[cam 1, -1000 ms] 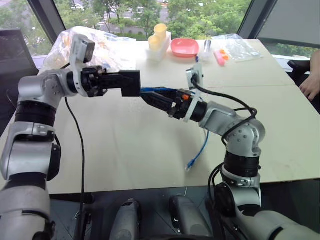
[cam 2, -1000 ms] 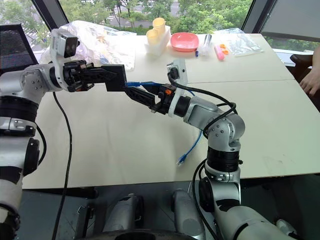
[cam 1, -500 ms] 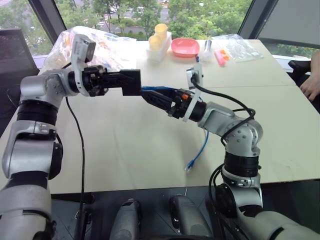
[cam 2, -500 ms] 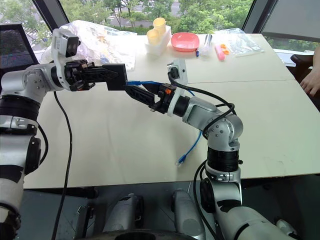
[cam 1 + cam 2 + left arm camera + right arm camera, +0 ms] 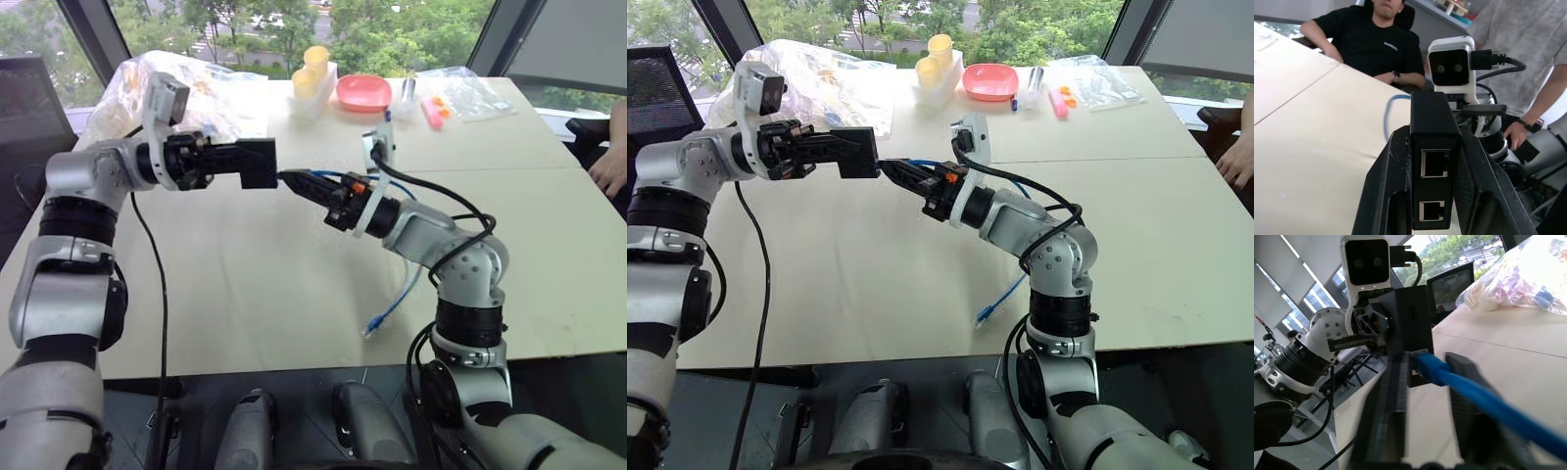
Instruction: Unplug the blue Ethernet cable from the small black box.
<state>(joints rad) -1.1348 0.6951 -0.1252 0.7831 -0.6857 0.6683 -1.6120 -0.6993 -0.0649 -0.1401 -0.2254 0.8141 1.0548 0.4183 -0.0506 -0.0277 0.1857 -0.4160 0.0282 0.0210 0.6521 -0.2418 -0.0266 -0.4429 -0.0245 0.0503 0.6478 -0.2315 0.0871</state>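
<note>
On the left, the left tool is pressed tight on the small black box, held level above the pale surface. The blue Ethernet cable is plugged into the box's right side; the right tool is closing on it just beside the plug, and its free end hangs down to the surface. Far back stand yellow cups and a pink bowl, with crumpled plastic bags, before windows. At the right edge a person's hand is cut off
</note>
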